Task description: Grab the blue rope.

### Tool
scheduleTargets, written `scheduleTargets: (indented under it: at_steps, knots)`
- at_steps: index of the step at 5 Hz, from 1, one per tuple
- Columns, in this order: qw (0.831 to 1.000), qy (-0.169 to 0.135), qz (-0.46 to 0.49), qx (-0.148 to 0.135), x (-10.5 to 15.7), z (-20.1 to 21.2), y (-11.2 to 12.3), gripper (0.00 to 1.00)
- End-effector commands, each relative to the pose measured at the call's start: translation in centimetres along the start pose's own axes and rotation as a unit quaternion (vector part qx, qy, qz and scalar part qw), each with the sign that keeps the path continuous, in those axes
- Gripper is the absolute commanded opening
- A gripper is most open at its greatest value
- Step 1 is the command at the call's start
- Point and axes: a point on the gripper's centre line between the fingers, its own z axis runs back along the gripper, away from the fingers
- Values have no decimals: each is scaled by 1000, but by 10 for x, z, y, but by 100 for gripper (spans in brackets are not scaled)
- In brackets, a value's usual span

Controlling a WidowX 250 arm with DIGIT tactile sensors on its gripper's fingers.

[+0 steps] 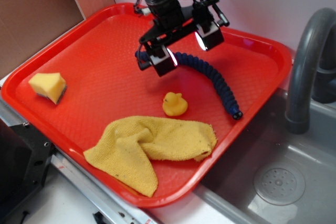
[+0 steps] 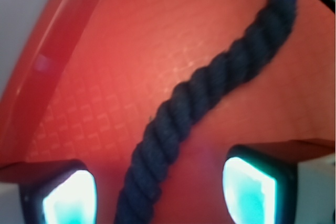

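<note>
The red tray [image 1: 105, 66] fills most of the exterior view, its near corner overhanging a grey sink [image 1: 294, 182] at lower right, where a faucet [image 1: 307, 66] rises at the right edge and is cut off by the frame. The arm above the jaws [image 1: 182, 45] runs out of the top of the frame. The tray's upper left part is bare, open floor; its raised rim lies well apart from the jaws on every side.

A yellow cloth [image 1: 152, 148] lies crumpled along the tray's lower edge. The rope [image 1: 218, 80] curves from under the jaws down to the right, its black tip near the tray's right rim; its upper end shows just left of the jaws in the exterior view. In the wrist view the rope [image 2: 199, 98] runs diagonally from upper right down between the two lit pads [image 2: 71, 198], which stand apart on either side without touching it: the jaws are open. The wrist view is blurred.

A sponge [image 1: 48, 86] sits near the left rim, and a small duck [image 1: 175, 104] stands just above the cloth.
</note>
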Motion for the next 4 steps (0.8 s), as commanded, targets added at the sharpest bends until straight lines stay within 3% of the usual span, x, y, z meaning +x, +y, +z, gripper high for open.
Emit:
scheduleTargets:
  at_steps: [1, 2, 4]
  knots:
    - [1000, 0, -9, -17, 7, -8, -13, 100]
    - [1000, -4, 2, -11, 4, -11, -8, 0]
    - [999, -1, 29, 30, 0, -14, -4, 0]
